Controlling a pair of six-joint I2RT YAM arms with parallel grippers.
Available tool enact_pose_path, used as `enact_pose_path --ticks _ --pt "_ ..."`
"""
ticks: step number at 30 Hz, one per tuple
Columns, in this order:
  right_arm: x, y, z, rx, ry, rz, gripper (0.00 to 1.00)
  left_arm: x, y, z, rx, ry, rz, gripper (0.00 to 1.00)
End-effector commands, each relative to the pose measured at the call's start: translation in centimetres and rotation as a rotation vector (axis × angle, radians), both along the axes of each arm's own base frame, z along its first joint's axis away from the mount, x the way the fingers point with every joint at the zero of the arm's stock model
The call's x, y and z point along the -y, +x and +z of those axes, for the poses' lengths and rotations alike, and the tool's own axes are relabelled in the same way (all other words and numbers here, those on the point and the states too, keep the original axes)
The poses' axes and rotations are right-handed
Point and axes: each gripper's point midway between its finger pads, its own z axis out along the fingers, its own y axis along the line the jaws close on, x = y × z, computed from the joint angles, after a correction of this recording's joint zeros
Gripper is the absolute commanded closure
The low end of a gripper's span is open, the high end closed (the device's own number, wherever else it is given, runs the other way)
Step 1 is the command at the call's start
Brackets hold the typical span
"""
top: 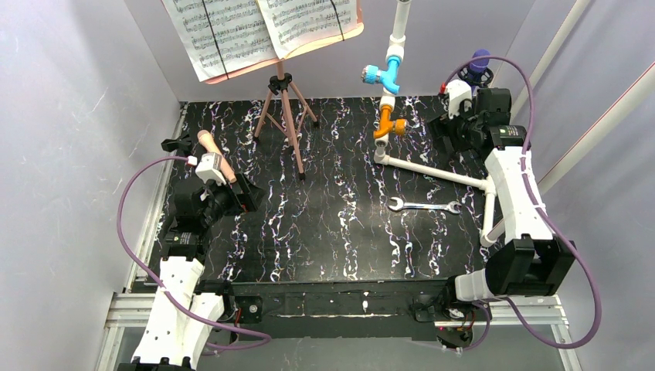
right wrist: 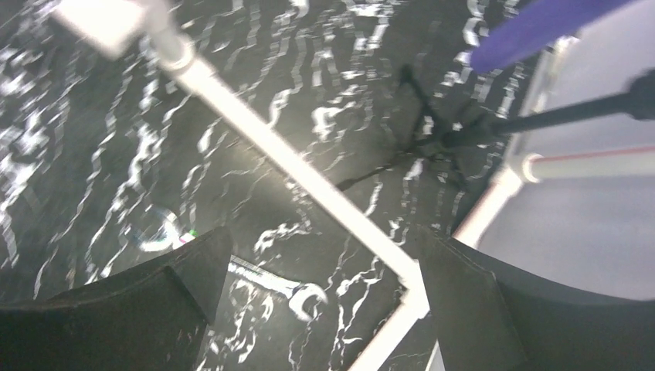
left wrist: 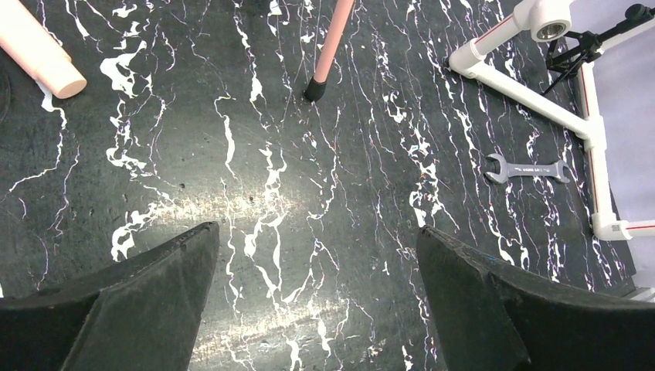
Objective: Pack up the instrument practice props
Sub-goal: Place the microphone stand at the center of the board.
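Observation:
White music sheets (top: 263,27) lie open on the salmon-pink music rest (top: 351,32), which stands on tripod legs (top: 287,116) at the back. A peach microphone (top: 216,154) sits at the left in a black holder (top: 176,144); its end shows in the left wrist view (left wrist: 39,50). A purple microphone (top: 480,62) stands at the back right, and in the right wrist view (right wrist: 533,27) it is on its black holder (right wrist: 463,135). My left gripper (left wrist: 318,255) is open and empty above bare table beside the peach microphone. My right gripper (right wrist: 320,263) is open and empty above the pipe.
A white pipe (top: 432,171) with blue (top: 386,76) and orange (top: 386,124) valves crosses the right half of the black marbled table (top: 324,232). A silver wrench (top: 425,205) lies mid-right. One tripod leg foot (left wrist: 315,89) stands ahead of my left gripper. Grey walls enclose the table.

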Motion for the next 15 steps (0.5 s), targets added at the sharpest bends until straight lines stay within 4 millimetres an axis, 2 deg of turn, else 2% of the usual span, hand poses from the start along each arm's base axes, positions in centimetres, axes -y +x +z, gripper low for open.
enact_pose_path --ticks 1,6,15 --pt "4.2 4.4 3.5 0.193 0.013 -0.349 0.02 -0.1 -0.2 0.7 0.016 0.013 -0.003 0.02" --pt "6.5 6.8 2.6 0.269 0.046 -0.552 0.02 -0.1 -0.1 0.6 0.013 0.011 -0.003 0.02" --pt "8.9 9.7 1.2 0.406 0.054 -0.709 0.02 -0.2 0.0 0.4 0.003 0.014 0.005 0.02"
